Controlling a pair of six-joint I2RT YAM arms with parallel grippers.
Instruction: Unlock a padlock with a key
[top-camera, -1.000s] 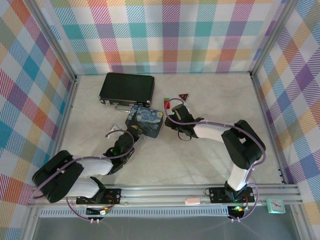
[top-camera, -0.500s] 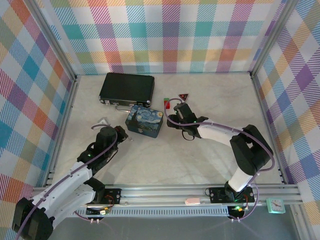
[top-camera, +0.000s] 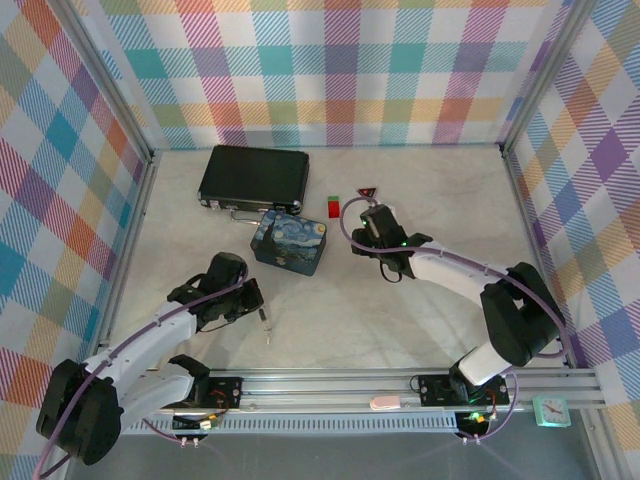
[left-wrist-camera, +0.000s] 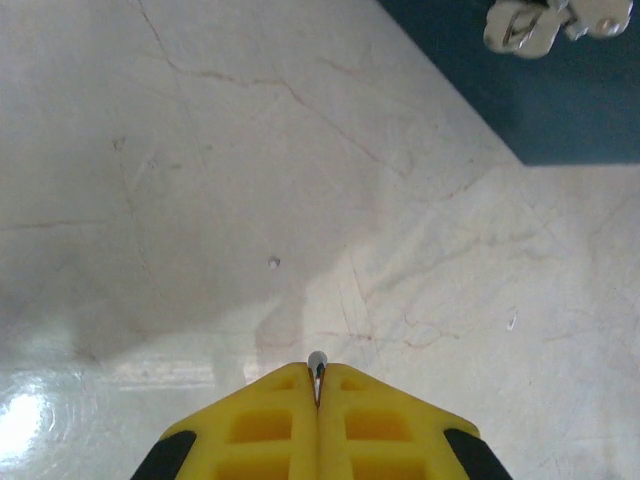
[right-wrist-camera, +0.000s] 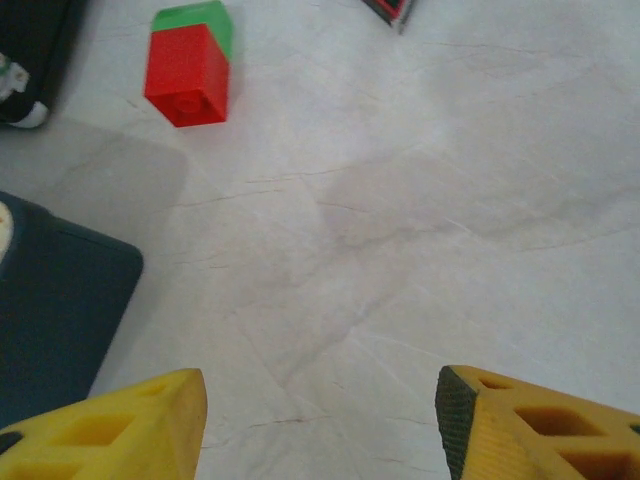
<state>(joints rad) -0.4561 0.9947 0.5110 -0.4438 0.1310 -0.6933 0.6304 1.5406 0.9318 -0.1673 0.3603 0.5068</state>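
Note:
My left gripper hovers over the bare table in front of the blue painted tin. Its yellow fingers are pressed together on the key, of which a small silvery tip pokes out between them. The padlock, tiny and silvery, hangs on the tin's dark blue side, up and to the right of the key tip and well apart from it. My right gripper stands open to the right of the tin, holding nothing.
A black briefcase lies behind the tin. A small red-and-green block and a red triangular piece sit just beyond my right gripper. Checked walls close the table on three sides.
My left arm drew back from the tin, swung left, then came to the front middle with the key. My right gripper shifted right, away from the tin, and opened wider.

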